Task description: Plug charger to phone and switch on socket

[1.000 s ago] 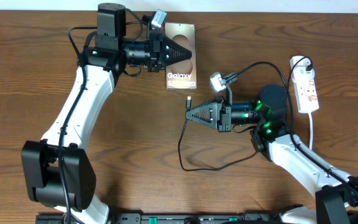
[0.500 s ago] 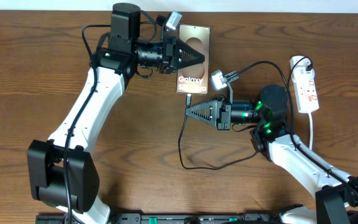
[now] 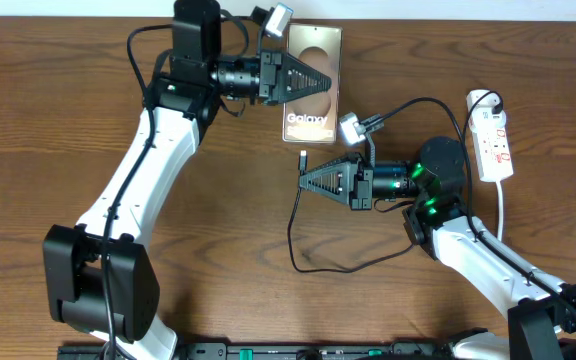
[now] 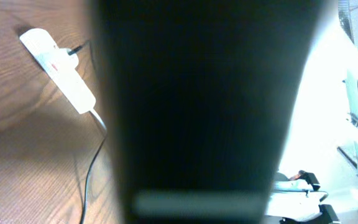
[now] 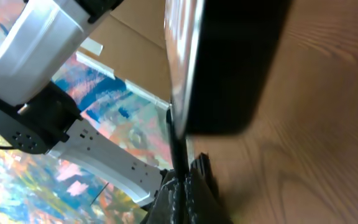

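Phone is pinched by the left gripper, its lettered end just beyond the right gripper. That gripper is pressed together on the charger, whose tip sits just beside the phone's end. The socket lies well to the right of it on the bench.

The phone is at rear centre, the socket far right on the table. The charger runs forward from just before the phone.
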Action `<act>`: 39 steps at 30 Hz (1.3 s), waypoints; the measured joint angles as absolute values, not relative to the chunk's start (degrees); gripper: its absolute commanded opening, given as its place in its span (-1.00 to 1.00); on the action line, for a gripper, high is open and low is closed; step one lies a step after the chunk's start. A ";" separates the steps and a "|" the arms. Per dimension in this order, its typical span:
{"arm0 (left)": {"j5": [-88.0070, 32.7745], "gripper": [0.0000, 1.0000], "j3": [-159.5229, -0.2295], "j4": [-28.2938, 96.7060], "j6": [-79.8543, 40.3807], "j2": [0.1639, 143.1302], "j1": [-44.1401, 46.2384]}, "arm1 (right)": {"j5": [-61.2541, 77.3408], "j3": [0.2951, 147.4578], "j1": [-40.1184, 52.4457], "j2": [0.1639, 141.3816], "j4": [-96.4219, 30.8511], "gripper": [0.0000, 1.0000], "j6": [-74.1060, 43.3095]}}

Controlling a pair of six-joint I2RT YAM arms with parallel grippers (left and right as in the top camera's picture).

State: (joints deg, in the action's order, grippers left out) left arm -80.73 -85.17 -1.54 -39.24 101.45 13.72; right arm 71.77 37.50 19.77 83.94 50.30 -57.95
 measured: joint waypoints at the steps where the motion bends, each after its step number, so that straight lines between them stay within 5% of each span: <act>1: -80.75 -0.85 -85.17 -1.56 -39.24 101.45 13.58 | 71.81 37.50 19.77 83.94 50.30 -0.98 -57.95; 39: -85.67 -0.85 -85.19 -1.91 -38.76 101.45 13.61 | 69.78 37.50 19.77 83.92 52.97 -0.98 -58.19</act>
